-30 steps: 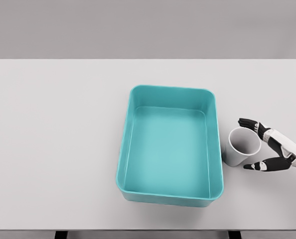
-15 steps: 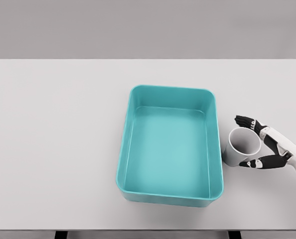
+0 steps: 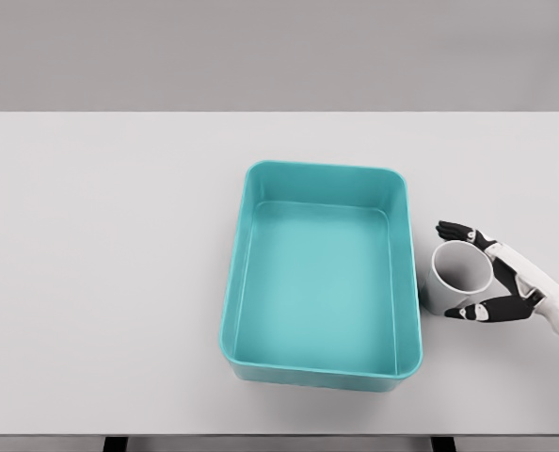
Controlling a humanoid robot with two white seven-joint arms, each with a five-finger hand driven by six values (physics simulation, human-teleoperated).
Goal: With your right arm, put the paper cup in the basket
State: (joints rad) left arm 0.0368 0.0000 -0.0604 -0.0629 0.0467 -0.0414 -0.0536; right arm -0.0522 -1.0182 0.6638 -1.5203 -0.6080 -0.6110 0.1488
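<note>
Paper cup (image 3: 460, 277), empty, stands just right of the empty teal basket (image 3: 321, 363); right hand (image 3: 499, 279), arm cut off by the frame, cups it, fingers apart.

We see only one robot hand (image 3: 494, 273), at the end of a white arm that enters beside the turquoise basket (image 3: 251, 273). Its palm and wrist are covered in smooth white shells. The fingers (image 3: 455, 229) are black, slim and jointed, with pale grey bands at the knuckles. The thumb (image 3: 477, 310) is black with the same pale marks.
</note>
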